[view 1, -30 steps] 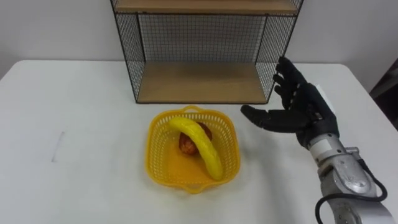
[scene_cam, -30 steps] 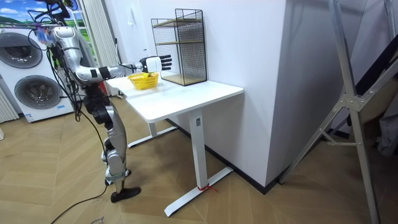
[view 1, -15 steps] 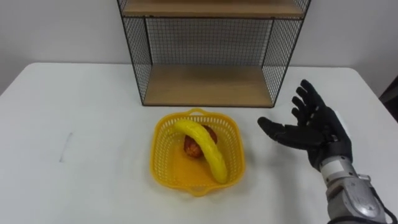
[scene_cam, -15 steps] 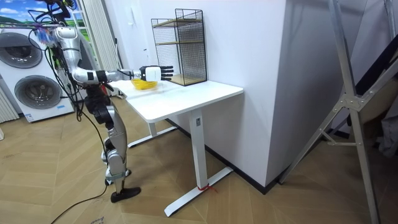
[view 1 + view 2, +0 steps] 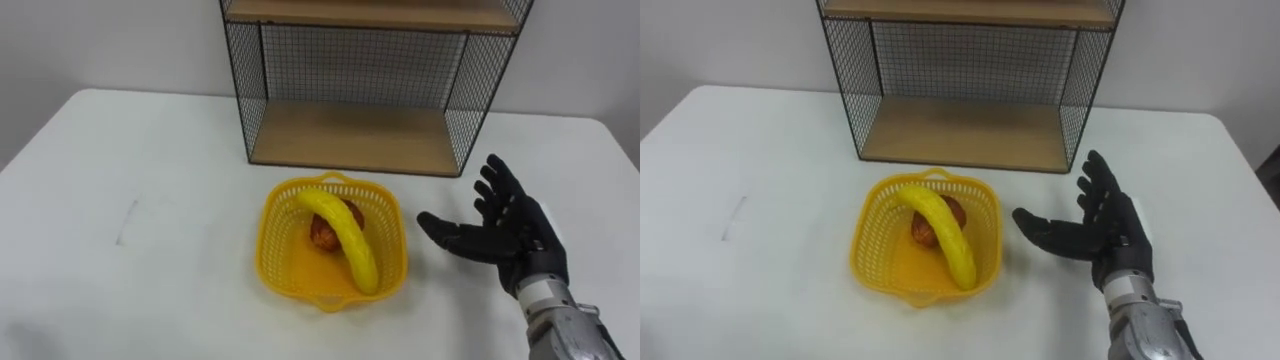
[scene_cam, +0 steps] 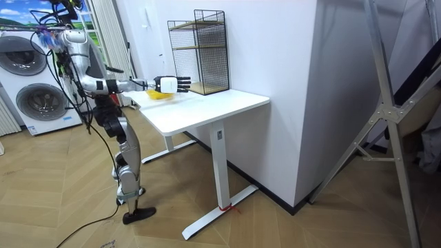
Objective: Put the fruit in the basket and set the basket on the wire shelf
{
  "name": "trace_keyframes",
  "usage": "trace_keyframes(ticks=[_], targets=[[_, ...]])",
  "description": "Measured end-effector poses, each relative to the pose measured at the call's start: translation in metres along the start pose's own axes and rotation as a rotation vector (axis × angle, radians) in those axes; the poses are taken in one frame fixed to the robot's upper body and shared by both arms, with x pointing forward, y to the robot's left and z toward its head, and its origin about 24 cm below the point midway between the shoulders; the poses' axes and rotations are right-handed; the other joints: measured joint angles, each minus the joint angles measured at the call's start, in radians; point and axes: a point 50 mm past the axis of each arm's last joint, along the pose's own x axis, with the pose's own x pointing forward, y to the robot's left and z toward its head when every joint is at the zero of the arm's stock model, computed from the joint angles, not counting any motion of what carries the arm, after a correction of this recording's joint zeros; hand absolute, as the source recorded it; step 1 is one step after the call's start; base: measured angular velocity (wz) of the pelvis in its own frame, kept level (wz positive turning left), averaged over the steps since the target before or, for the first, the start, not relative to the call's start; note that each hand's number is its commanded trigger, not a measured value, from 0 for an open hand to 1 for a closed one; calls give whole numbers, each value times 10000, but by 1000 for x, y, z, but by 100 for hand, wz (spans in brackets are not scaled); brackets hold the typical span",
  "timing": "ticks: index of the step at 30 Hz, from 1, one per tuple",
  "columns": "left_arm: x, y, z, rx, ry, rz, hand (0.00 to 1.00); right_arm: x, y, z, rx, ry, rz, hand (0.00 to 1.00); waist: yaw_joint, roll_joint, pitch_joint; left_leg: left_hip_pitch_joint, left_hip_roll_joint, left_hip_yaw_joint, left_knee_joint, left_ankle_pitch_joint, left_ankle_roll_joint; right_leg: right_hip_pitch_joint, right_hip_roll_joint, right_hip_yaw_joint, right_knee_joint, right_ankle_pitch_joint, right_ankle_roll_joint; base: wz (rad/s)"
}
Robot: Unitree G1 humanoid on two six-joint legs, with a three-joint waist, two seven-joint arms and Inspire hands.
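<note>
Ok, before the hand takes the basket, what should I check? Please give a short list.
1. Banana and red fruit inside the basket: ok.
2. Right hand open, fingers straight: ok.
3. Right hand touching the basket: not ok; it is apart, at the basket's right side.
4. Shelf behind the basket, open front toward it: ok.
5. Basket flat on the table: ok.
</note>
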Motion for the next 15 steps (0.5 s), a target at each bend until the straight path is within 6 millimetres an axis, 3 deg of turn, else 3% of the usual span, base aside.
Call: trace_keyframes(ticks=[3,8,15], targets=[[-1,-3,13,-277,-930,-144,0,-2,0,-1,73,-159,-22,0,-46,-15,10,76,-1,85,-2,3,5,-24,6,93,9,-5,8,-9],[-11,-18,14,-996,-237,-1215,0,-2,5,-3,376,-276,377,0,-124,-82,22,65,-12,76,-13,0,9,-54,0,79,-12,-14,24,0],[-54,-54,7,-2274,1778,-5818,0,-4,25,-13,414,-6,1839,0,-262,-251,118,-36,-24,61,26,1,11,10,-7,77,-20,-20,35,1]])
